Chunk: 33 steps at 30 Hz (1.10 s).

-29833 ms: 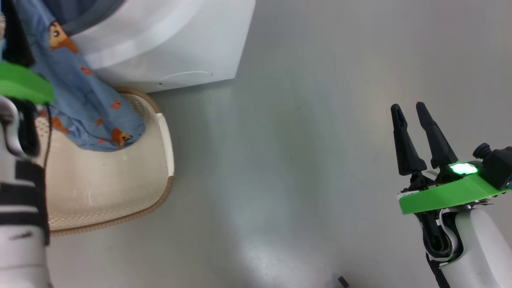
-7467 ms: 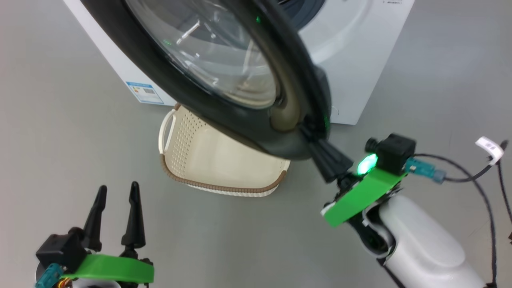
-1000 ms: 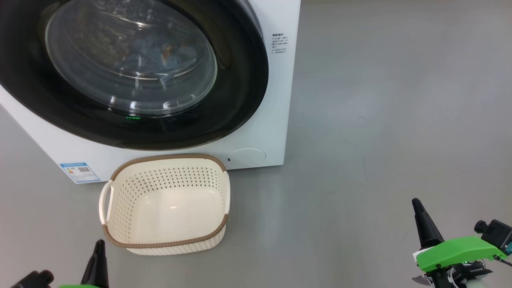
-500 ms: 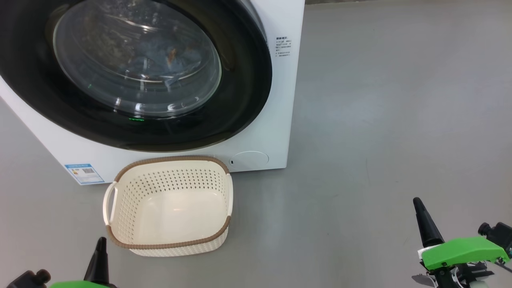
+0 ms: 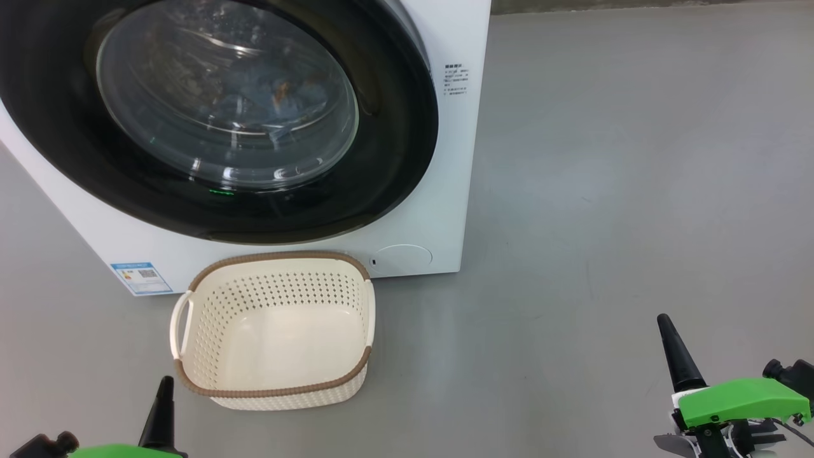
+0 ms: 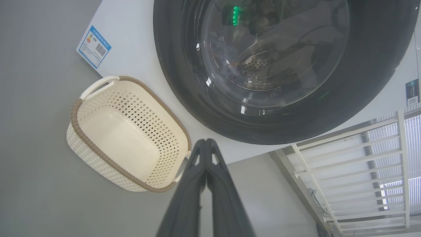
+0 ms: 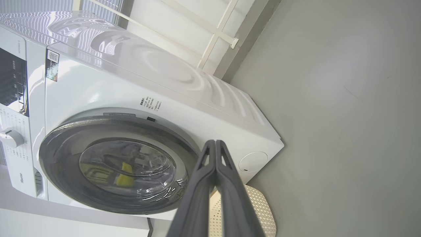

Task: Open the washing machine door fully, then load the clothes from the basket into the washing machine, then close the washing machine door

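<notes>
The washing machine point(image 5: 439, 216) stands white and boxy ahead, and its door point(image 5: 397, 146) lies flat against the front, black rim around clear glass. Behind the glass I see blue clothes point(image 5: 267, 95) with orange specks in the drum. The cream basket point(image 5: 273, 389) sits on the floor just in front of the machine, holding nothing. My left gripper point(image 5: 166, 383) is low at the bottom left, near the basket's front corner; its fingers point(image 6: 206, 144) are pressed together. My right gripper point(image 5: 662, 321) is far to the right over bare floor, its fingers point(image 7: 215, 144) also shut on nothing.
Grey floor point(image 5: 604, 191) spreads wide to the right of the machine. A blue label point(image 5: 141, 278) and a round cover point(image 5: 400, 257) mark the machine's lower front. A white railing point(image 6: 355, 158) stands behind it. The control panel with a knob point(image 7: 10, 138) is on the machine's front.
The whole head picture has drifted a little right and down, so the camera moved. Door and basket show no move of their own, but both grippers have closed, risen and turned.
</notes>
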Tool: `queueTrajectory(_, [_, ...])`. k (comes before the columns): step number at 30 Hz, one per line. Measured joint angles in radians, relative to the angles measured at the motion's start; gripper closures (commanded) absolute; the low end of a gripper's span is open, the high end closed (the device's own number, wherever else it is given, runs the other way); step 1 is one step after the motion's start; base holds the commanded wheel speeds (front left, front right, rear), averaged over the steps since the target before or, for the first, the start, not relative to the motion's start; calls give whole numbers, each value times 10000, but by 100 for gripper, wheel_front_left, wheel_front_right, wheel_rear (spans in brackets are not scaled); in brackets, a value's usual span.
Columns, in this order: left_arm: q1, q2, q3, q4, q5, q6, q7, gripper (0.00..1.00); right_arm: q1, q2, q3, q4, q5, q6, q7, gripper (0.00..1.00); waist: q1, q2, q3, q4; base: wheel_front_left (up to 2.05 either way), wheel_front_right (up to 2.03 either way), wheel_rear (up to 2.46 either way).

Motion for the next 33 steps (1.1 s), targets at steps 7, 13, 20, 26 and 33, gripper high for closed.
queueTrajectory(7, [-14, -63, 40, -2, -734, 0, 215, 100, 13, 92, -123, -130, 539, 0, 188, 100, 0, 0, -61, 51, 0, 0, 0])
queueTrajectory(13, [-54, -77, 63, -2, -1363, 0, 353, 100, 45, 205, -234, -242, 1045, 0, 362, 100, 0, 0, -113, 94, 0, 0, 0])
queueTrajectory(20, [-162, -107, 105, -6, -2080, 0, 569, 100, 232, 288, -389, -370, 1616, 0, 585, 100, 0, 0, -174, 145, 0, 0, 0])
queueTrajectory(26, [-167, -132, 125, -6, -2623, 0, 704, 100, 233, 370, -464, -485, 2017, 0, 715, 100, 0, 0, -218, 181, 0, 0, 0])
queueTrajectory(33, [-210, -146, 148, -6, -3336, 0, 909, 100, 238, 470, -612, -610, 2516, 0, 894, 100, 0, 0, -278, 231, 0, 0, 0])
